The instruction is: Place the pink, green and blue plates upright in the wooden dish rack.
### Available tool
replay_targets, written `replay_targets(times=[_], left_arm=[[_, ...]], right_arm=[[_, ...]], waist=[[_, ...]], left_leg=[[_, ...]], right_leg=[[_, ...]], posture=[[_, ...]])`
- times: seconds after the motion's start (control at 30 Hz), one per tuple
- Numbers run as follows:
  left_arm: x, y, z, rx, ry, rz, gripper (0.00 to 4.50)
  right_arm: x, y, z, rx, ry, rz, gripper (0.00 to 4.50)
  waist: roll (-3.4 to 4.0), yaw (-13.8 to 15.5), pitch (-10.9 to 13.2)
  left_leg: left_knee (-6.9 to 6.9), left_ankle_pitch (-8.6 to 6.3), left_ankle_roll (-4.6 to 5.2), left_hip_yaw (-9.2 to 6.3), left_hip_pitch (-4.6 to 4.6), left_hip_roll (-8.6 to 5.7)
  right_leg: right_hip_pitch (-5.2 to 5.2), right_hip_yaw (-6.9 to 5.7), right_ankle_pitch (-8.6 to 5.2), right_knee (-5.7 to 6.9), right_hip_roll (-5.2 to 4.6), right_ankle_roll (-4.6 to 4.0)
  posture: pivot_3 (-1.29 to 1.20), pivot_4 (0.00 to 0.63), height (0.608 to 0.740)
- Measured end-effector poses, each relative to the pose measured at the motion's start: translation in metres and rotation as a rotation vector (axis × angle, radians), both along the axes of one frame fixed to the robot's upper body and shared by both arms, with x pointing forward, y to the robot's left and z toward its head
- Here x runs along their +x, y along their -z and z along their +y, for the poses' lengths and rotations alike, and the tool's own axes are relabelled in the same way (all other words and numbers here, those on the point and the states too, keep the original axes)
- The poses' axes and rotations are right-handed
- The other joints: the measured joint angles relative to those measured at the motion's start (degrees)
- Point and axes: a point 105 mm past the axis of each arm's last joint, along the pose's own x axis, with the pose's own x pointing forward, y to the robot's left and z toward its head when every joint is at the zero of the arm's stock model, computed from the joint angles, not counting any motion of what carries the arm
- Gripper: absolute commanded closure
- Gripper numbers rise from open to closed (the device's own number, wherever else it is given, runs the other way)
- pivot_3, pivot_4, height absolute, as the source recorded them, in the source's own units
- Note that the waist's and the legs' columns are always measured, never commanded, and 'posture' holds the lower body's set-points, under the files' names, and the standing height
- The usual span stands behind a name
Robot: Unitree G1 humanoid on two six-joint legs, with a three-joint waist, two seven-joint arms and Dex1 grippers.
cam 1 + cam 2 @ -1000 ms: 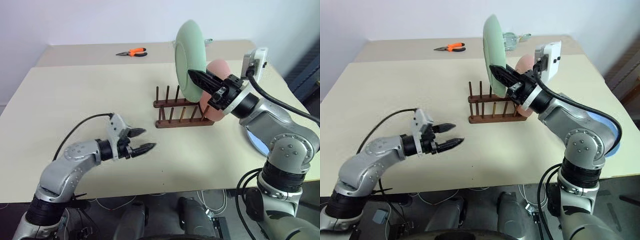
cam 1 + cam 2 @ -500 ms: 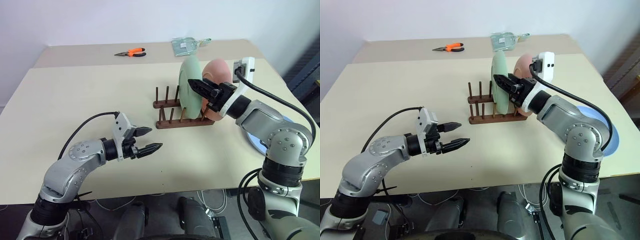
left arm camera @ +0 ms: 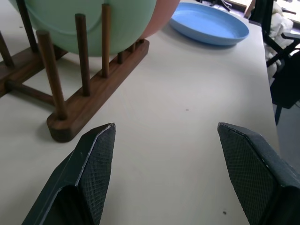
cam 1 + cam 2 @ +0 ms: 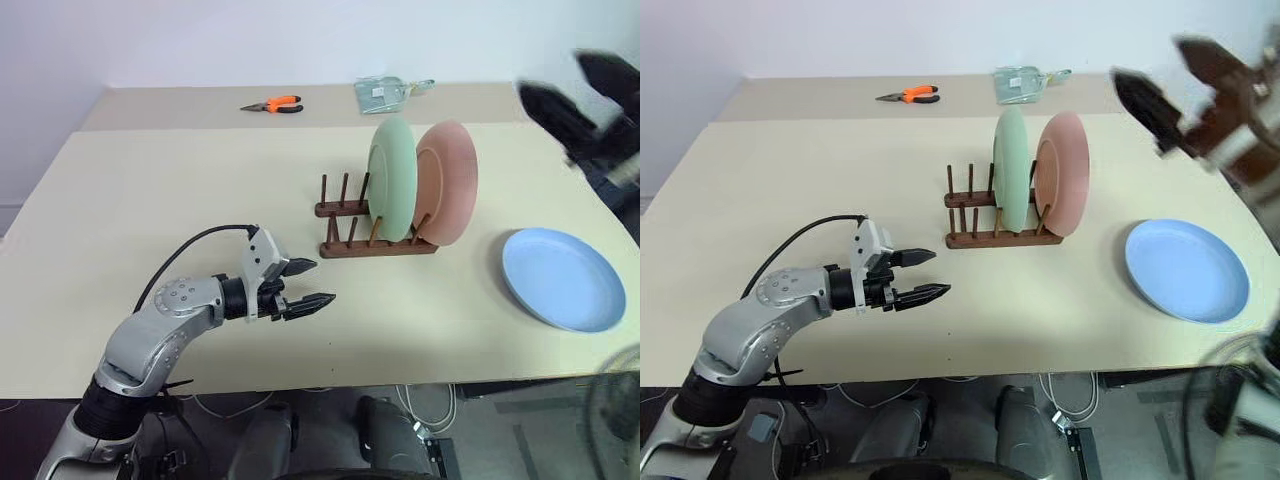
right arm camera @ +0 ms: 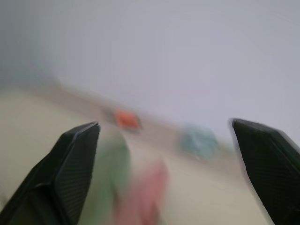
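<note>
Currently the left gripper (image 4: 312,284) hovers low over the near part of the cream table (image 4: 150,200), left of centre, fingers spread wide with nothing between them; the left wrist view confirms the gap is bare tabletop. A black cable loops from its wrist back along the arm.

Blue plate (image 4: 563,277) lies flat on the table at near right, well apart from the rack and from both grippers.

Mid-table: wooden dish rack (image 4: 372,230), two dark rails with upright pegs. Green plate (image 4: 391,178) stands upright in it, roughly in the middle slots, edge toward the camera. Pink plate (image 4: 447,181) stands upright just right of the green one, at the rack's right end, face partly hidden by the green plate. The two look very close; cannot tell if they touch. Pegs left of the green plate hold nothing.

Right gripper (image 4: 582,96) is up at the far right, above table level, blurred, well clear of the rack and plates. Fingers stand wide apart with nothing held; the right wrist view shows the same wide gap, with smeared green and pink shapes beyond.

Far table section: orange-handled pliers (image 4: 274,104) left of centre, and a translucent teal-green dustpan with a handle to the right of them. No readable writing or labels anywhere; any dustpan print is too small to make out.
</note>
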Motion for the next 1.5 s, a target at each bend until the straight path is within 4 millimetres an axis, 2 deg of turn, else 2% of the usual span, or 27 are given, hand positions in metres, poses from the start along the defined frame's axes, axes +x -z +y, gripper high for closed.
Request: replay_targets(times=[0.07, 0.1, 0.17, 0.23, 0.37, 0.4, 0.43, 0.57, 0.67, 0.83, 0.9, 0.97, 1.03, 1.07, 1.13, 1.2, 1.27, 1.33, 1.4, 1.5], left_arm=[[0.001, 0.002, -0.003, 0.001, 0.018, 0.004, 0.93], [0.001, 0.002, -0.004, 0.005, 0.027, 0.001, 0.93], [0.0, 0.004, -0.006, 0.012, 0.044, 0.001, 0.93], [-0.001, 0.003, -0.01, 0.007, 0.061, -0.001, 0.93], [0.0, 0.003, -0.011, 0.01, 0.066, -0.005, 0.93], [0.0, 0.003, -0.01, 0.011, 0.065, -0.006, 0.93], [0.001, 0.003, -0.01, 0.012, 0.064, -0.007, 0.93], [0.002, 0.003, -0.01, 0.017, 0.058, -0.011, 0.93], [0.001, 0.004, -0.009, 0.017, 0.051, -0.012, 0.93], [-0.001, 0.005, -0.007, 0.018, 0.04, -0.012, 0.93], [0.0, 0.005, -0.006, 0.021, 0.031, -0.015, 0.93], [0.001, 0.004, -0.005, 0.025, 0.026, -0.017, 0.93], [0.002, 0.004, -0.004, 0.026, 0.021, -0.021, 0.93], [0.003, 0.004, -0.003, 0.028, 0.016, -0.022, 0.93], [0.004, 0.004, -0.002, 0.029, 0.011, -0.022, 0.93], [0.006, 0.005, 0.001, 0.028, -0.001, -0.021, 0.93], [0.007, 0.005, 0.003, 0.027, -0.01, -0.021, 0.93], [0.008, 0.005, 0.005, 0.025, -0.022, -0.022, 0.93], [0.009, 0.005, 0.008, 0.027, -0.031, -0.021, 0.93], [0.01, 0.006, 0.013, 0.034, -0.049, -0.022, 0.93]], right_arm=[[-0.009, 0.053, -0.011, -0.044, 0.029, 0.196, 0.01], [-0.014, 0.07, -0.011, -0.062, 0.026, 0.261, 0.01], [-0.022, 0.09, -0.008, -0.12, 0.019, 0.33, 0.01], [-0.023, 0.109, -0.008, -0.202, 0.056, 0.372, 0.01], [-0.018, 0.163, -0.024, -0.291, 0.189, 0.515, 0.01], [-0.018, 0.172, -0.026, -0.282, 0.206, 0.539, 0.54], [-0.017, 0.179, -0.028, -0.279, 0.218, 0.558, 0.89], [-0.008, 0.181, -0.036, -0.3, 0.248, 0.552, 2.93], [-0.004, 0.18, -0.042, -0.315, 0.275, 0.547, 4.45], [0.008, 0.16, -0.042, -0.337, 0.295, 0.47, 4.49], [0.02, 0.14, -0.035, -0.342, 0.274, 0.379, 4.49], [0.039, 0.093, -0.019, -0.294, 0.243, 0.183, 4.49], [0.049, 0.022, 0.007, -0.157, 0.176, -0.081, 4.49], [0.046, -0.015, 0.021, -0.074, 0.12, -0.208, 4.49], [0.031, -0.07, 0.046, 0.061, -0.002, -0.391, 4.49], [0.015, -0.102, 0.074, 0.217, -0.175, -0.468, 4.49], [0.008, -0.109, 0.097, 0.348, -0.332, -0.442, 4.49], [0.002, -0.108, 0.127, 0.501, -0.513, -0.365, 4.49], [-0.004, -0.103, 0.167, 0.645, -0.695, -0.245, 4.49], [-0.004, -0.091, 0.202, 0.741, -0.792, -0.082, 4.49]], waist=[[0.29, -0.16, 0.07], [0.51, -0.63, 0.11], [0.69, -1.24, 0.14], [0.54, -1.5, 0.14], [0.53, -1.8, 0.15], [0.54, -1.75, 0.16], [0.54, -1.75, 0.15], [0.52, -1.4, 0.14], [0.52, -0.82, 0.15], [0.5, -0.84, 0.17], [0.63, -1.12, 0.24], [0.82, -1.74, 0.35], [0.89, -2.25, 0.38], [0.88, -2.2, 0.38], [0.76, -2.02, 0.32], [0.62, -1.74, 0.27], [0.6, -1.59, 0.25], [0.61, -1.72, 0.25], [0.66, -2.2, 0.27], [0.67, -2.2, 0.28]], left_leg=[[0.02, -0.03, 0.06, 0.22, 0.03, -0.01], [0.05, -0.04, 0.07, 0.31, 0.03, -0.03], [0.03, -0.08, 0.12, 0.56, 0.01, 0.01], [0.03, -0.1, 0.11, 0.59, 0.07, 0.11], [0.08, -0.09, 0.12, 0.55, 0.03, 0.24], [0.06, -0.09, 0.14, 0.53, 0.01, 0.14], [0.06, -0.13, 0.22, 0.52, 0.01, 0.07], [0.04, -0.18, 0.29, 0.53, 0.03, 0.03], [0.07, -0.18, 0.29, 0.53, 0.05, 0.04], [0.16, -0.18, 0.29, 0.52, 0.08, 0.05], [0.14, -0.17, 0.29, 0.56, 0.07, 0.05], [0.13, -0.17, 0.29, 0.65, 0.07, 0.05], [0.07, -0.17, 0.3, 0.6, 0.08, 0.07], [0.03, -0.16, 0.3, 0.5, 0.1, 0.1], [0.0, -0.16, 0.29, 0.25, 0.05, 0.11], [0.0, -0.16, 0.29, 0.09, -0.01, 0.1], [0.01, -0.16, 0.3, 0.01, -0.01, 0.06], [0.02, -0.16, 0.3, 0.04, 0.01, 0.06], [0.0, -0.16, 0.29, 0.02, 0.04, 0.06], [-0.01, -0.15, 0.28, -0.04, 0.03, 0.07]], right_leg=[[-0.02, 0.17, 0.02, -0.04, -0.08, 0.03], [-0.02, 0.25, 0.02, -0.04, -0.13, 0.04], [0.03, 0.36, 0.03, -0.02, -0.14, 0.05], [0.12, 0.21, 0.01, -0.05, -0.1, 0.03], [0.05, 0.05, 0.07, -0.43, -0.12, -0.04], [0.05, 0.12, 0.09, -0.43, -0.15, -0.03], [0.05, 0.19, 0.14, -0.44, -0.16, 0.04], [0.08, 0.22, 0.3, -0.53, -0.16, -0.1], [0.11, 0.22, 0.19, -0.52, -0.15, 0.11], [0.19, 0.21, 0.19, -0.51, -0.13, 0.12], [0.14, 0.24, 0.2, -0.51, -0.13, 0.13], [0.08, 0.31, 0.3, -0.5, -0.14, 0.19], [0.05, 0.29, 0.34, -0.47, -0.1, 0.2], [0.06, 0.22, 0.36, -0.47, -0.05, 0.23], [0.08, 0.06, 0.52, -0.47, 0.0, 0.11], [0.12, -0.02, 0.52, -0.54, -0.02, 0.07], [0.12, 0.06, 0.46, -0.58, -0.09, -0.04], [0.1, 0.15, 0.47, -0.57, -0.12, -0.07], [0.03, 0.16, 0.5, -0.49, -0.09, -0.11], [-0.06, 0.13, 0.5, -0.38, -0.02, -0.12]], posture=[[0.0, 0.15, 0.74], [0.0, 0.15, 0.74], [0.0, 0.15, 0.74], [0.0, 0.15, 0.74], [0.0, 0.15, 0.74], [0.0, 0.15, 0.74], [0.0, 0.15, 0.74], [0.0, 0.15, 0.74], [0.0, 0.15, 0.74], [0.0, 0.15, 0.74], [0.0, 0.15, 0.74], [0.0, 0.15, 0.74], [0.0, 0.15, 0.74], [0.0, 0.15, 0.74], [0.0, 0.15, 0.74], [0.0, 0.15, 0.74], [0.0, 0.15, 0.74], [0.0, 0.15, 0.74], [0.0, 0.15, 0.74], [0.0, 0.15, 0.74]])
